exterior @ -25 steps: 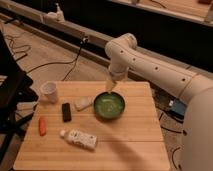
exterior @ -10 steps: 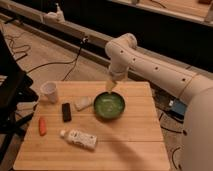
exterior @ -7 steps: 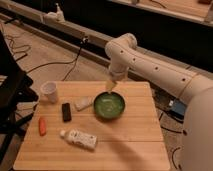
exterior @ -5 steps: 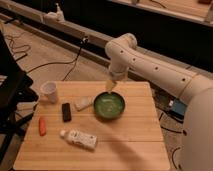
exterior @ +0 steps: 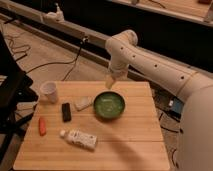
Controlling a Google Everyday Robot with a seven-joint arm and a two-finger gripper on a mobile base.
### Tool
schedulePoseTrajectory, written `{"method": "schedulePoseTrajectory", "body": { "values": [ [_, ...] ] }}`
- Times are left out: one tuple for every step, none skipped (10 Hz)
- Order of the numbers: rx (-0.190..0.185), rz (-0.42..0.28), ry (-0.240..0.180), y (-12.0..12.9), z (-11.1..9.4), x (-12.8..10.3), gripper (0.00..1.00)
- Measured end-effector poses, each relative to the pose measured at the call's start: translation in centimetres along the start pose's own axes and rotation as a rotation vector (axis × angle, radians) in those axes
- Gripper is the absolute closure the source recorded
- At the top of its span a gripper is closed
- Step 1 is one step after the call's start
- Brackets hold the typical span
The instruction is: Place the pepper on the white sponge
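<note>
So the claw [exterior: 111, 82] hovers by the surface's [exterior: 135, 135] far edge, can't tell if it's spread. The pepper [exterior: 42, 126] sits at the left edge; reaching over could clip the black block [exterior: 66, 111].

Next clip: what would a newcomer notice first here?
The big white robot arm reaching in from the right stands out first, its gripper hanging over the far edge of the wooden table, just behind the round green bowl at the centre. Next comes the small orange-red pepper near the table's left edge, apart from the flat off-white sponge left of the bowl.
</note>
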Motion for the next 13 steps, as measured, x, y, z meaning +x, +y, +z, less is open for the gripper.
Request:
{"method": "schedulePoseTrajectory", "body": {
  "values": [
    [-0.006, 0.004, -0.012, 1.0, 0.2, -1.1, 0.30],
    [-0.010, 0.014, -0.029, 2.2, 0.4, -2.5, 0.30],
    [-0.020, 0.030, -0.050, 3.8, 0.8, -3.9, 0.30],
    [-0.032, 0.048, -0.070, 5.3, 1.0, -5.2, 0.30],
    [-0.058, 0.086, -0.100, 7.9, 1.3, -7.0, 0.30],
    [-0.075, 0.100, -0.125, 10.4, 1.5, -8.5, 0.30],
    [-0.085, 0.091, -0.149, 13.4, 1.7, -9.8, 0.30],
    [-0.092, 0.072, -0.166, 15.8, 1.7, -10.6, 0.30],
    [-0.092, 0.066, -0.174, 16.7, 1.8, -10.9, 0.30],
    [-0.089, 0.068, -0.176, 16.5, 1.8, -10.9, 0.30],
    [-0.088, 0.069, -0.177, 16.4, 1.8, -10.9, 0.30],
    [-0.090, 0.066, -0.176, 16.7, 1.8, -11.0, 0.30],
    [-0.091, 0.067, -0.176, 16.7, 1.8, -10.9, 0.30]
  ]
}}
